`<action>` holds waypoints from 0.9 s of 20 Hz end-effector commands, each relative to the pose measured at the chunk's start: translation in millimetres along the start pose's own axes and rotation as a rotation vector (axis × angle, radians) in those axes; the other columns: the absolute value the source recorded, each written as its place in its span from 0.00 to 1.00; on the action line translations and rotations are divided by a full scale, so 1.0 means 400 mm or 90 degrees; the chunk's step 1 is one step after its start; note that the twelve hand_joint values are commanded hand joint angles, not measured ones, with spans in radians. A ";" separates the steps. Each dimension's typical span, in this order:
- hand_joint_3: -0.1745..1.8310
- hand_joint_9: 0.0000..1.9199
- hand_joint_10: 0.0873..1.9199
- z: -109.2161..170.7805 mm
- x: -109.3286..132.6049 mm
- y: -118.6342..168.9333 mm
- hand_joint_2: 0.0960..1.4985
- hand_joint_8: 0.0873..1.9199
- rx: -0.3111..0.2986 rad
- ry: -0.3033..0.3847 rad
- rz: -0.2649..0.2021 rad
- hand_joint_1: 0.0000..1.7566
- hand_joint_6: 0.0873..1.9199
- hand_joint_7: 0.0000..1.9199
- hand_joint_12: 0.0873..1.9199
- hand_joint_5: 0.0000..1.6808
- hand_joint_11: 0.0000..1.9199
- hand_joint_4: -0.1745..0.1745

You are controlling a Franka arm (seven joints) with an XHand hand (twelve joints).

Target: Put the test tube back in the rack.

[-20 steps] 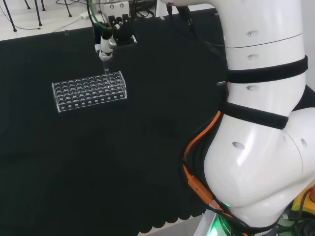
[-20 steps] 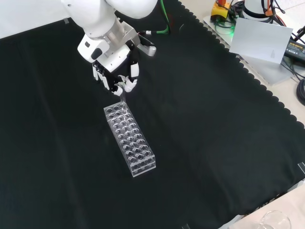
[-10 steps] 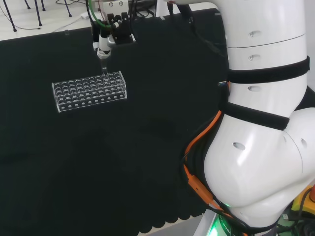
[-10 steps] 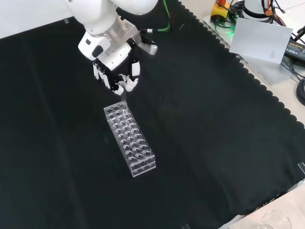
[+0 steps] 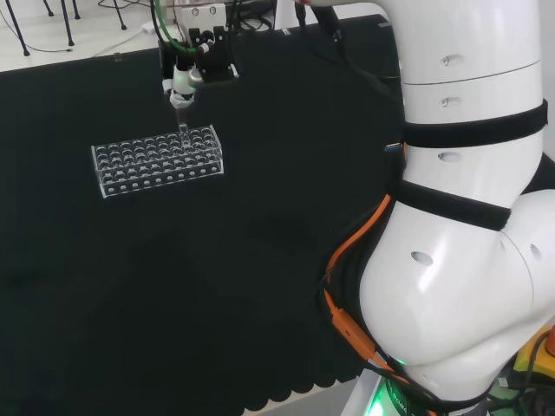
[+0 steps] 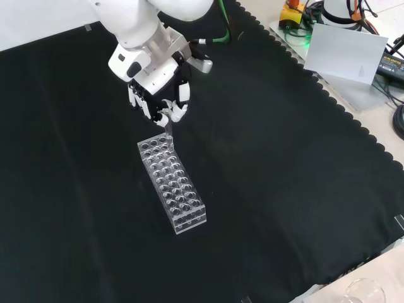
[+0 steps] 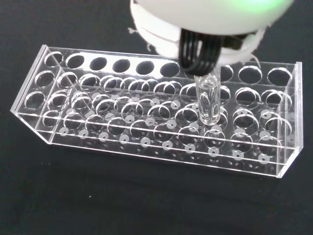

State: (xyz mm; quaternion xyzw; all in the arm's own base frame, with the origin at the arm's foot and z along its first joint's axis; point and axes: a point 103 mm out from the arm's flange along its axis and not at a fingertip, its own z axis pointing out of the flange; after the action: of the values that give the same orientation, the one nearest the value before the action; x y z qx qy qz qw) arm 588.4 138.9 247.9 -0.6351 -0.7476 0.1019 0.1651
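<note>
Clear acrylic rack (image 6: 172, 186) sits on the black cloth (image 6: 284, 164), upper left in my head view (image 5: 157, 161) and left of centre in the front view, running diagonally down toward the lower right there. Every hole I can make out looks empty, as far as clear plastic lets me judge.

My hand (image 6: 159, 98) is above the rack's upper end in the front view, fingers curled and pinching the top of the test tube (image 6: 168, 130). The tube hangs roughly upright with its bottom right at the rack's top plate, near the end corner. In the wrist view the tube (image 7: 209, 103) is over a hole a few in from one end of the rack (image 7: 146, 122), rounded bottom about level with the top plate; can't tell if it's actually inside the hole. Tube looks empty too.

Room-wise I've got tons of bare cloth around the rack in the head and front views. Scalloped cloth edge (image 6: 344, 104) runs down the right of the front view, well apart from the rack.
</note>
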 end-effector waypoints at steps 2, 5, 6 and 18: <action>0.37 0.69 0.27 0.004 -0.011 -0.002 0.40 0.29 0.001 0.001 0.001 0.82 0.24 0.89 0.59 0.78 0.53 0.00; 0.37 0.69 0.27 0.004 -0.013 0.001 0.40 0.29 0.004 0.000 0.004 0.82 0.24 0.89 0.59 0.78 0.53 0.00; 0.37 0.69 0.27 0.005 -0.014 0.002 0.40 0.29 0.003 0.000 0.005 0.82 0.24 0.89 0.59 0.78 0.53 0.00; 0.37 0.69 0.27 0.019 -0.021 0.022 0.40 0.29 0.017 -0.006 0.009 0.82 0.24 0.89 0.59 0.78 0.53 0.00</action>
State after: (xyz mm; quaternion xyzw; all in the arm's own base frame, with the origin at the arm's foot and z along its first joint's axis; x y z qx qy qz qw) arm 594.2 131.4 241.3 -0.6381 -0.7431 0.1113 0.1681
